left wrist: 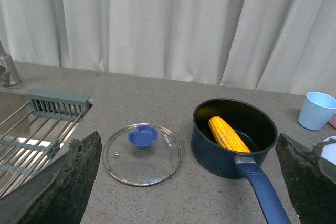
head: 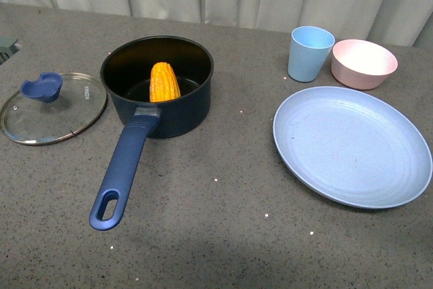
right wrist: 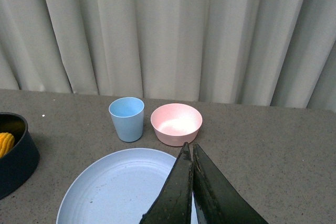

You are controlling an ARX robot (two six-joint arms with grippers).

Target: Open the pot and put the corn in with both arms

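The dark navy pot [head: 157, 86] stands uncovered on the grey counter, its long blue handle [head: 124, 172] pointing toward me. A yellow-orange corn cob [head: 164, 82] leans inside it, one end up against the wall. The same pot [left wrist: 234, 136] and corn [left wrist: 228, 134] show in the left wrist view, between the wide-apart fingers of my open left gripper [left wrist: 186, 179], which hangs back above the counter. My right gripper [right wrist: 191, 153] is shut with nothing in it, short of the blue plate [right wrist: 121, 190]. Neither arm shows in the front view.
The glass lid [head: 53, 107] with its blue knob lies flat left of the pot. A large blue plate [head: 352, 145], a light blue cup [head: 310, 53] and a pink bowl [head: 363, 63] stand at the right. A sink with a wire rack [left wrist: 31, 129] lies far left.
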